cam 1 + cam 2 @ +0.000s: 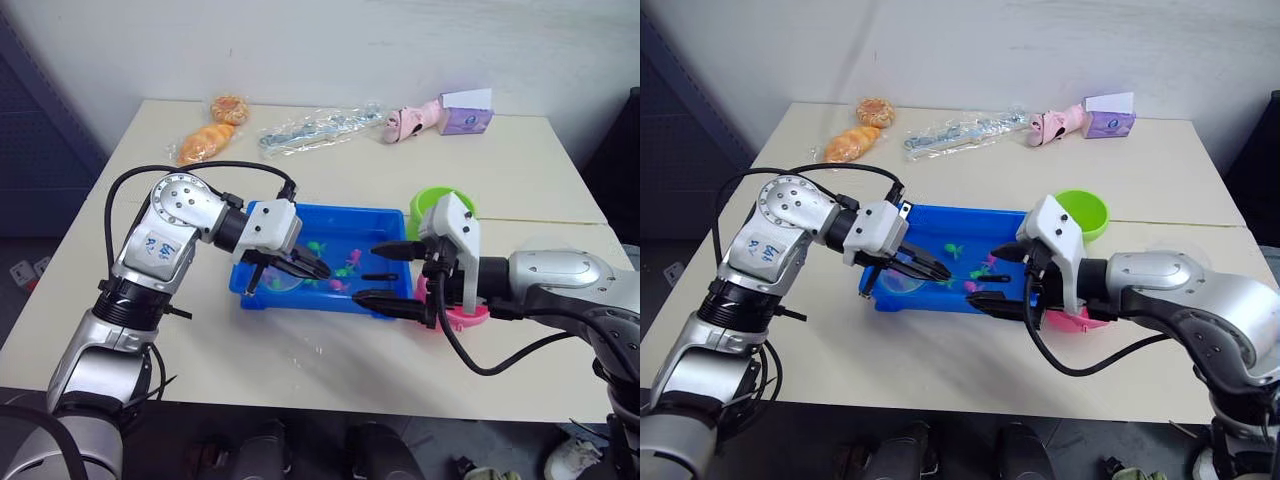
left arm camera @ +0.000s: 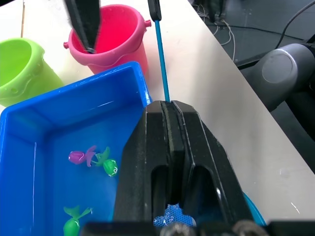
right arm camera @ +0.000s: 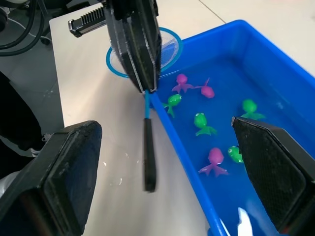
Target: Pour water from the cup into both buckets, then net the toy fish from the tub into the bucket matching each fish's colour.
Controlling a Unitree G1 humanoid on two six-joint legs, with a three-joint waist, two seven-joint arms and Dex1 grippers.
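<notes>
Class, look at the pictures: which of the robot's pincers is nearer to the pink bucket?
The right. The right pincer hangs open at the tub's end, right beside the pink bucket. The left pincer, shut on the net's handle, is over the tub's far end.

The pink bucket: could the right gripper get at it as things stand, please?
Probably yes. The right gripper is open and holds nothing, and the pink bucket stands just beside it at the tub's end. The net's handle, held by the left gripper, points that way and may hinder.
</notes>
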